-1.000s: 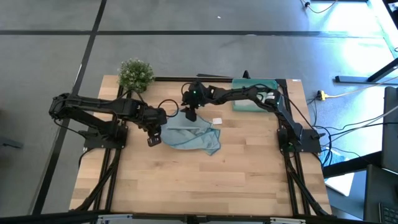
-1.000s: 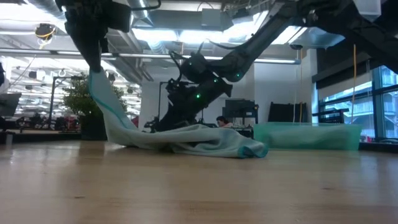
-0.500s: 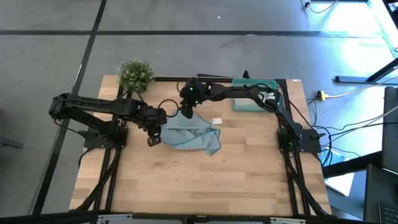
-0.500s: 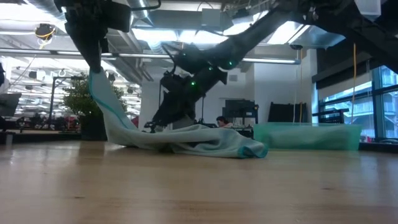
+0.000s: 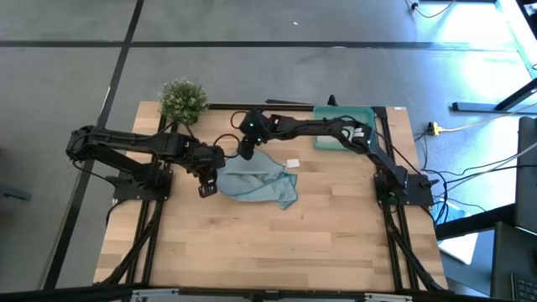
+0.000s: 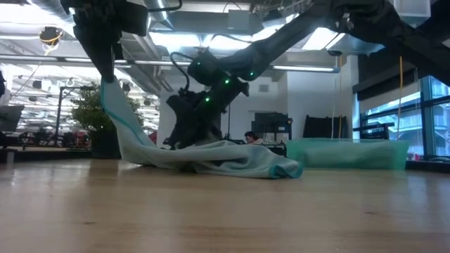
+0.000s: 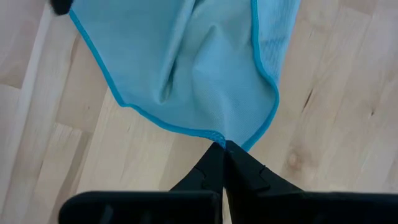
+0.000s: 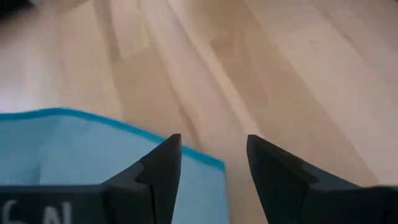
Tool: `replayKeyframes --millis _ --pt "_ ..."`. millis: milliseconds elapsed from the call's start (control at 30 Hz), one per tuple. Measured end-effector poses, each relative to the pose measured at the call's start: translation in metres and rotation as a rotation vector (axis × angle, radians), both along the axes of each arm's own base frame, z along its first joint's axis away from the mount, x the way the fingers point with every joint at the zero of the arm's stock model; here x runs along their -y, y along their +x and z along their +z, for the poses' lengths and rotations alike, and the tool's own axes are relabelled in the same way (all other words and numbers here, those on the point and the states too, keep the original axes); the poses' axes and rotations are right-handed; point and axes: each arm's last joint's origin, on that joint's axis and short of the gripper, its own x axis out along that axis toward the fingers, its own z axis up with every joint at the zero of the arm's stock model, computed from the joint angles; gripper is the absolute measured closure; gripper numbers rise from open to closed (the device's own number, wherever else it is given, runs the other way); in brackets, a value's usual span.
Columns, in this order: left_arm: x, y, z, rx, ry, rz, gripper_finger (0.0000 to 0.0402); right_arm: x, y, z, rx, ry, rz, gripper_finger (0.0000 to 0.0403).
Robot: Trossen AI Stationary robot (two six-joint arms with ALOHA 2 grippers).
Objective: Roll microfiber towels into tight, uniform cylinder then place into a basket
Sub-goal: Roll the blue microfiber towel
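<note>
A light blue microfiber towel (image 5: 256,180) with a darker blue hem lies crumpled at the table's middle, and a small white tag (image 5: 293,164) shows at its far right. My left gripper (image 5: 205,186) is shut on one of its corners and holds that corner up at the towel's left side. My right gripper (image 5: 245,151) hovers open over the towel's far edge (image 8: 124,127), a finger on either side of a hemmed corner (image 8: 214,163); I see no touch. The teal basket (image 5: 344,127) stands at the far right. My left gripper pinches the towel's hemmed corner (image 7: 219,137) between its two shut fingers, which come from above, slanting down. The corner (image 6: 107,83) is lifted well off the table. The cloth slopes slack from there down to the rest (image 6: 211,160), which lies on the wood.
A small potted plant (image 5: 183,99) stands at the far left corner. Bare wooden table (image 5: 277,243) stretches across the whole near half. A black frame rail runs along the far edge by the basket.
My right gripper has moved toward the table's left edge along the towel's far side, risen a little and rolled about its own axis, its fingers still open. The towel and my left gripper have kept still.
</note>
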Motion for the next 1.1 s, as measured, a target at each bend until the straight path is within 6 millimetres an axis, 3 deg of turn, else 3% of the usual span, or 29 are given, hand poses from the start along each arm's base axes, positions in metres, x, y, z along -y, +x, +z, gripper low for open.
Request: replayKeyframes --millis 167,367,600,833,1100 --pt "0.000 0.000 0.000 0.000 0.000 0.000 0.0401 0.004 0.010 -0.008 -0.034 -0.048 0.002 0.0218" --pt "0.000 0.000 0.000 0.000 0.001 0.000 0.0401 0.006 0.014 -0.004 -0.083 -0.058 0.037 0.0218" --pt "0.000 0.000 0.000 -0.005 0.020 -0.011 0.0401 0.002 0.007 -0.011 -0.181 -0.115 0.232 0.0218" --pt "-0.001 0.000 0.000 -0.005 0.048 -0.012 0.0401 0.002 0.007 -0.013 -0.204 -0.162 0.239 0.0221" --pt "-0.001 0.000 0.000 -0.005 0.054 -0.010 0.0401 0.003 0.007 -0.013 -0.203 -0.164 0.240 0.0298"
